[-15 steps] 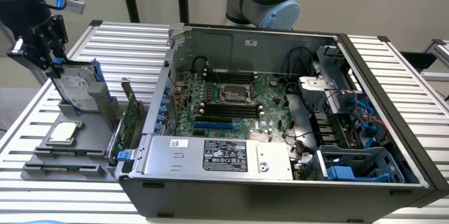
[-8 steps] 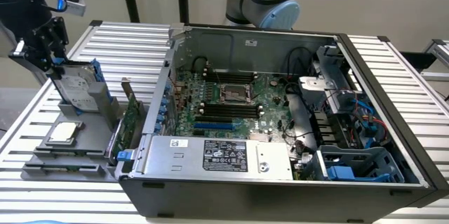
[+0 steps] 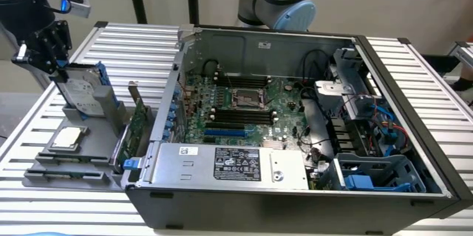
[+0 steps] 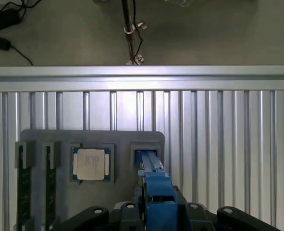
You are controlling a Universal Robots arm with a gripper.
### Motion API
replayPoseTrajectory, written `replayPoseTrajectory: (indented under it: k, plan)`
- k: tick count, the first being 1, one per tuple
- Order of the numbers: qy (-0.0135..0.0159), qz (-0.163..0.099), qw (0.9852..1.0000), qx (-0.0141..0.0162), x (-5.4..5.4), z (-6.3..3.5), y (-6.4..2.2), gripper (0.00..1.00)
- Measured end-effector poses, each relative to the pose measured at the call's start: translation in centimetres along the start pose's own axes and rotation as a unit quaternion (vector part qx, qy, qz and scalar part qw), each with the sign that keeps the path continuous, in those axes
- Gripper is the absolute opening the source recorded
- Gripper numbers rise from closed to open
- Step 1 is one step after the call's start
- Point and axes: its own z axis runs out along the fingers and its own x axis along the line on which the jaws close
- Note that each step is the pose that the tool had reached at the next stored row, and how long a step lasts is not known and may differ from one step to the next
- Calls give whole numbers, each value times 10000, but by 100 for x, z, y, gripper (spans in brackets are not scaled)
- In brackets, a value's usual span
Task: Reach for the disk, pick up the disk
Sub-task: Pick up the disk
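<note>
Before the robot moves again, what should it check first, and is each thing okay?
1. Gripper sits at the top edge of the disk: ok.
2. Disk stands upright in its slot of the grey holder: ok.
3. Gripper has a tight hold on the disk: cannot tell.
4. Square chip lies flat in its own pocket, apart from the disk: ok.
5. Green card stands apart from the disk, next to the computer case: ok.

The disk is matt silver metal with blue plastic rails.
</note>
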Motion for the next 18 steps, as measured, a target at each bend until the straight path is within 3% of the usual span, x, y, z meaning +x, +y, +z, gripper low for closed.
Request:
replayPoseTrajectory:
  k: [18]
  plan:
    - [0,81,10000,2,48,6,-1,33]
